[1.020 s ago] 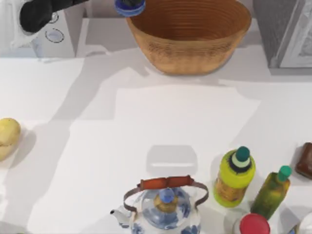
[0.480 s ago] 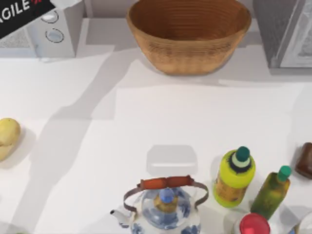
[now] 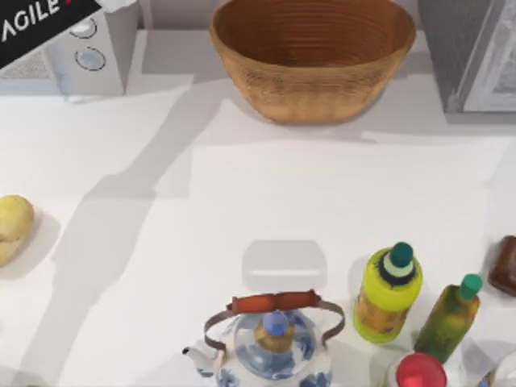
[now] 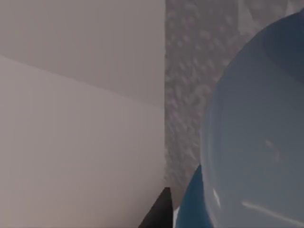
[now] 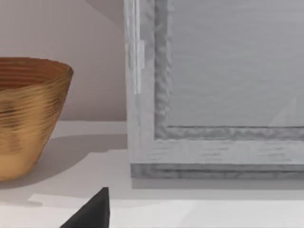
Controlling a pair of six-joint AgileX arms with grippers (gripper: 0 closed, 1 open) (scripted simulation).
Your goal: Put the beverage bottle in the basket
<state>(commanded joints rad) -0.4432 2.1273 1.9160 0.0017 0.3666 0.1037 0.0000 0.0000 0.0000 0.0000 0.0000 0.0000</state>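
Note:
The beverage bottle (image 4: 256,137) looms as a pale blue, clear rounded body right against the left wrist camera. My left gripper (image 4: 190,223) is shut on it, and one dark fingertip (image 4: 159,213) shows beside it. The left arm's black link (image 3: 40,24) crosses the top view's far left corner. The basket (image 3: 313,56), a wide tan wicker bowl, stands at the back middle with nothing inside it; its side (image 5: 28,114) also appears in the right wrist view. My right gripper (image 5: 92,211) is parked at the right, near the basket.
A blue-and-white kettle (image 3: 270,343), a fat yellow bottle (image 3: 389,292), an olive bottle (image 3: 451,316) and a red cap (image 3: 419,371) crowd the front. A yellow fruit (image 3: 12,226) lies left. A white appliance (image 3: 89,48) and grey cabinet (image 3: 476,48) flank the basket.
The left arm has risen and swung toward the far left corner. The bottle's blue cap, seen beside the basket's left rim a second ago, has left the top view.

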